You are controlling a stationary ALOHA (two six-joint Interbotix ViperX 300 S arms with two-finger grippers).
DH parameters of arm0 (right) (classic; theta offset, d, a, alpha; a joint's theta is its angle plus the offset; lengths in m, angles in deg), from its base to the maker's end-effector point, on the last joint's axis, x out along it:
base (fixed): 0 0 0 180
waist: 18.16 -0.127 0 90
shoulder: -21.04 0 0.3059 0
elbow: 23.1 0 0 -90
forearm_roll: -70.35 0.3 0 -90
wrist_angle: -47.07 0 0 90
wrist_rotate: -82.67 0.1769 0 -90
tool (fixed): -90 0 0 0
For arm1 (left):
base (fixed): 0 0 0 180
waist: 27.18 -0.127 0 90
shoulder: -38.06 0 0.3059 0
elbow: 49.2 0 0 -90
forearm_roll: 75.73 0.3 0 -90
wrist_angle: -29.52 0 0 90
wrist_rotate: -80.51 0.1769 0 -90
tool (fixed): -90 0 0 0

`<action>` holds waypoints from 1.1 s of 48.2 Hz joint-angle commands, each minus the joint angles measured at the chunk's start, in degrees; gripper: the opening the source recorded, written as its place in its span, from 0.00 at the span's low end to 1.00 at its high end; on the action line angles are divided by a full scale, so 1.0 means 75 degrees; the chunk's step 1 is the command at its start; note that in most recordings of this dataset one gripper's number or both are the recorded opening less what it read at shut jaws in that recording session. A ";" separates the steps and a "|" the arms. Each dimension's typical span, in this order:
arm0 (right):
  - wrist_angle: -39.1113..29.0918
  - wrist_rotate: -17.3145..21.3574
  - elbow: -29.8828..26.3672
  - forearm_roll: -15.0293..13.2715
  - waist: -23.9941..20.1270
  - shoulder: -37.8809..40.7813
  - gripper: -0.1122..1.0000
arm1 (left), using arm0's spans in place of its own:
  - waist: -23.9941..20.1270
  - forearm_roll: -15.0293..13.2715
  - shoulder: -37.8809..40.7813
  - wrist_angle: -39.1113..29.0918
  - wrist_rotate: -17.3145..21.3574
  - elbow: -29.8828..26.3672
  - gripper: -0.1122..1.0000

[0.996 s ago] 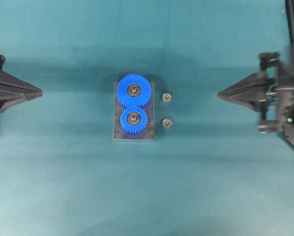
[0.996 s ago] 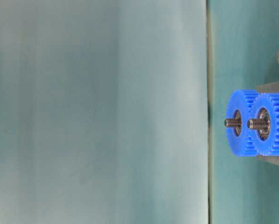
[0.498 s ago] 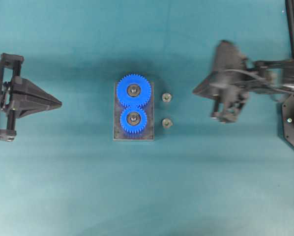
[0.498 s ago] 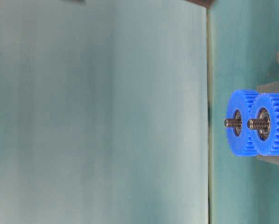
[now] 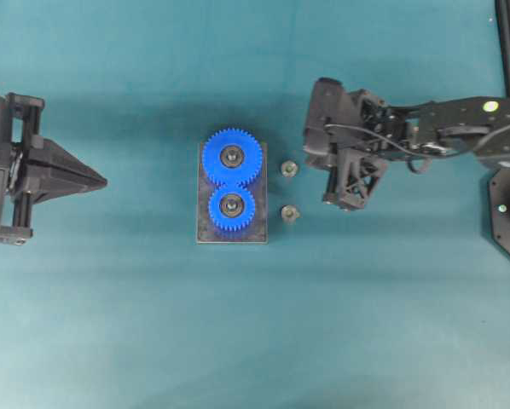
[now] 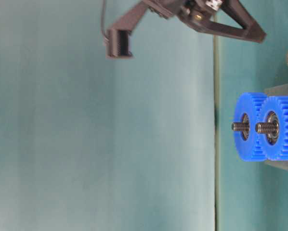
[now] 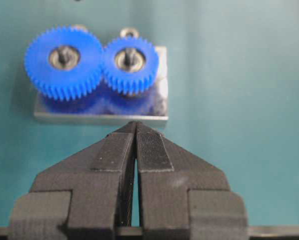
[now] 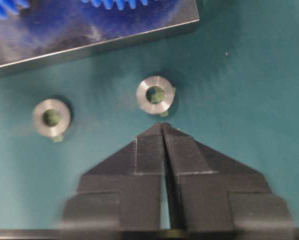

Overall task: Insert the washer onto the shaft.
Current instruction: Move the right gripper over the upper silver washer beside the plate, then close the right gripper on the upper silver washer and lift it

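Note:
Two blue gears (image 5: pixel 232 181) sit on a grey plate (image 5: pixel 257 230), each with a steel shaft (image 6: pixel 238 126) through its hub. Two small metal washers lie flat on the mat to the right of the plate: the far washer (image 5: pixel 288 169) and the near washer (image 5: pixel 290 213). My right gripper (image 5: pixel 309 152) hovers above the mat just right of the far washer (image 8: pixel 156 95). Its fingers are shut and hold nothing, with the tips (image 8: pixel 162 126) a little short of that washer. My left gripper (image 7: pixel 136 124) is shut and empty, pointing at the plate (image 7: pixel 99 118) from well to the left.
The teal mat (image 5: pixel 255 341) lies open in front of and behind the plate. The right arm's links (image 5: pixel 460 128) stretch in from the right edge. The left arm's body (image 5: pixel 8 183) sits at the left edge.
My right arm swung in from the right edge to just beside the far washer, tilting downward. The left gripper came a little way in, then stopped. The washers and gears have not moved.

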 commanded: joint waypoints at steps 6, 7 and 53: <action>0.0047 -0.0035 -0.0352 -0.0012 0.0082 0.0234 0.60 | -0.0035 0.0023 0.0023 0.0082 0.0000 -0.0035 0.10; 0.0047 -0.0047 -0.0375 -0.0023 0.0082 0.0258 0.65 | -0.0047 0.0023 0.0023 0.0105 0.0000 -0.0012 0.10; -0.0281 -0.0059 -0.0938 -0.0035 -0.0059 0.1324 0.70 | -0.0129 0.0023 0.0000 0.0551 -0.0012 0.0480 0.10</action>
